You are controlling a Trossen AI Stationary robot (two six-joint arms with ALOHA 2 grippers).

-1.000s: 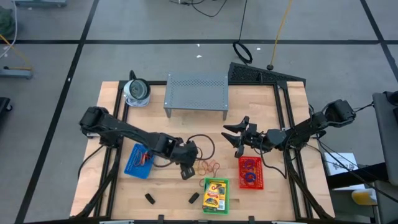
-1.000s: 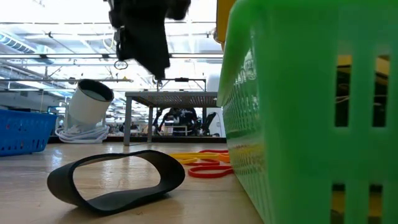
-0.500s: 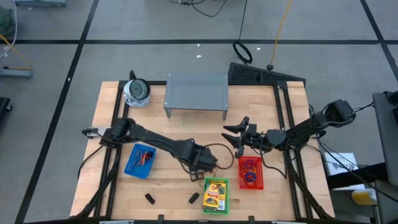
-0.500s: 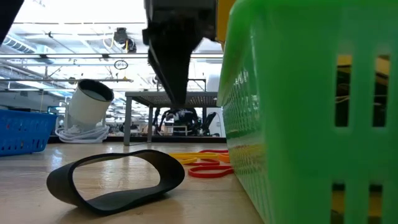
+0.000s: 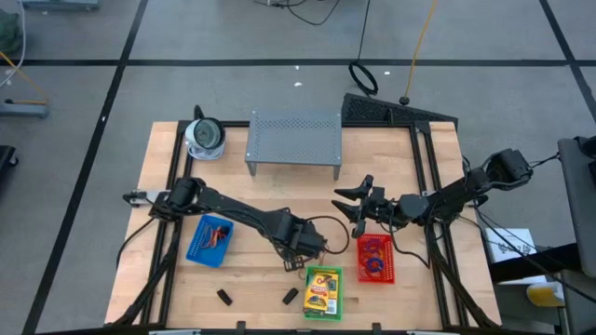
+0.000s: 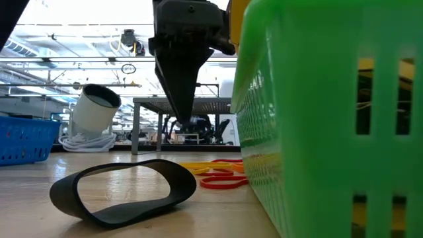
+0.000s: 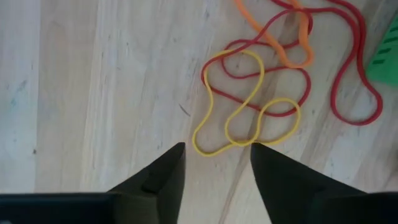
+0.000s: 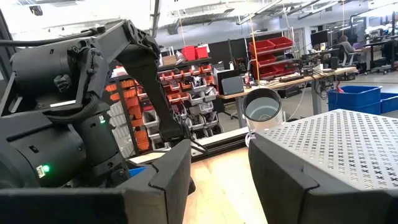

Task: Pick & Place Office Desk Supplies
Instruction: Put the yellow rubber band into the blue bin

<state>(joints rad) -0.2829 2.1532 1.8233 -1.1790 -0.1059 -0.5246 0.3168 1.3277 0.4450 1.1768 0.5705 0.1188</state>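
the yellow rubber band (image 7: pixel 245 102) lies flat on the wood, tangled with red bands (image 7: pixel 336 68) and an orange one (image 7: pixel 280 37), just beside the green basket (image 5: pixel 323 291) holding a crayon box. my left gripper (image 7: pixel 214 162) hangs right over the yellow loop, fingers apart, holding nothing. my right gripper (image 5: pixel 358 207) waits open above the table by the red basket (image 5: pixel 376 258).
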